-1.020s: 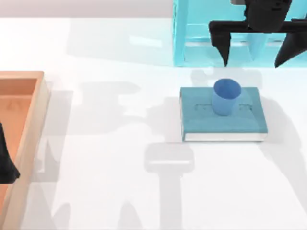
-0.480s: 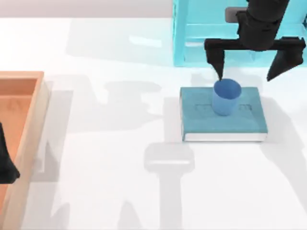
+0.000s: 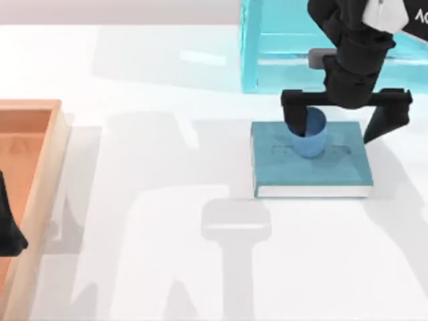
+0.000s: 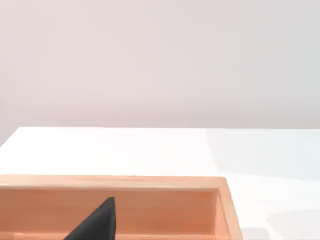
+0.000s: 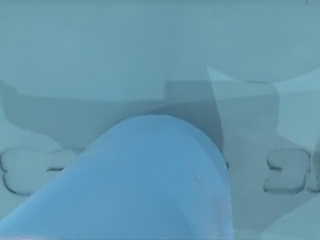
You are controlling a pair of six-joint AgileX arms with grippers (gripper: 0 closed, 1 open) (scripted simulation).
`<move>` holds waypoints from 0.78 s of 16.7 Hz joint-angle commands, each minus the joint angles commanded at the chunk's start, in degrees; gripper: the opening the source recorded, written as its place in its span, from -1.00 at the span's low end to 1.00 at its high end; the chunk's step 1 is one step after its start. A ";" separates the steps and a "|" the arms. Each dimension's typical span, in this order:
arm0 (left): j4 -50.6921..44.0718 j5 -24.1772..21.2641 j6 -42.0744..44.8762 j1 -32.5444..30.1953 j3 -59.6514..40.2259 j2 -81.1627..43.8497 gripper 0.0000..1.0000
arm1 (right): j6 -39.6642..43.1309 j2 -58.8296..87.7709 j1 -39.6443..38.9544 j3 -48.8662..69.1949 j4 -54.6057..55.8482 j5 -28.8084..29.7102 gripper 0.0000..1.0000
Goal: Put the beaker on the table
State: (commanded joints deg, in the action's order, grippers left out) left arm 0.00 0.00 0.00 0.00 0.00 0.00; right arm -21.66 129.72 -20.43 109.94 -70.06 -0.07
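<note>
Over the teal book (image 3: 311, 168), the right claw (image 3: 338, 124) hangs wide open, one finger (image 3: 295, 120) inside the beaker (image 3: 311, 139).

The right arm (image 3: 354, 40) is black and chunky, with a white patch bearing grey letters, maybe "AG". Its right gripper (image 3: 342, 120) has a flat black bar and two pointed black fingers (image 3: 380, 124). The left gripper (image 3: 8, 227) is a dark pointed shape.

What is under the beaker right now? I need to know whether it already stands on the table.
The beaker stands on the teal book, not the table. The open right gripper covers part of its rim, hiding some of the inside.
</note>
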 joint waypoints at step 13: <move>0.00 0.00 0.00 0.00 0.00 0.00 1.00 | 0.00 0.00 0.00 0.00 0.00 0.00 -0.51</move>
State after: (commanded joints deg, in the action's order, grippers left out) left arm 0.00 0.00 0.00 0.00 0.00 0.00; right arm -21.66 129.72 -20.43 109.94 -70.06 -0.07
